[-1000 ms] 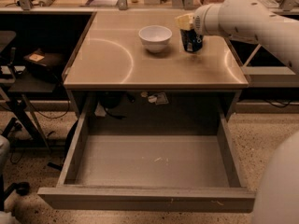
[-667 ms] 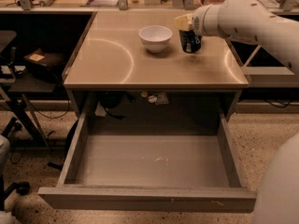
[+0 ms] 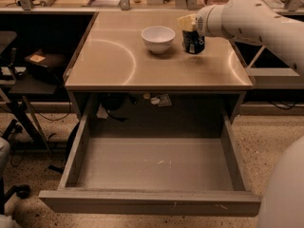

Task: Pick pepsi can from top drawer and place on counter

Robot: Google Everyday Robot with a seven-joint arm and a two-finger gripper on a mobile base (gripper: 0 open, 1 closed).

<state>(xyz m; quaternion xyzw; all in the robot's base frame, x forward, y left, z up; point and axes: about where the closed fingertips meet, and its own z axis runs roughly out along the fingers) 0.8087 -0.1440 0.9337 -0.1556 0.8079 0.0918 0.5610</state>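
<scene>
The pepsi can (image 3: 194, 43), dark blue with pale marks, stands upright on the tan counter (image 3: 114, 56), just right of a white bowl. My gripper (image 3: 189, 24) sits right over the can's top and hides it; the white arm reaches in from the right. The top drawer (image 3: 152, 202) is pulled fully open below the counter, and its grey floor holds nothing but small specks.
A white bowl (image 3: 158, 38) stands on the counter close to the can's left. A dark shelf with a small box (image 3: 35, 59) is at the left. Cables hang under the counter. A white robot part (image 3: 285, 194) fills the lower right corner.
</scene>
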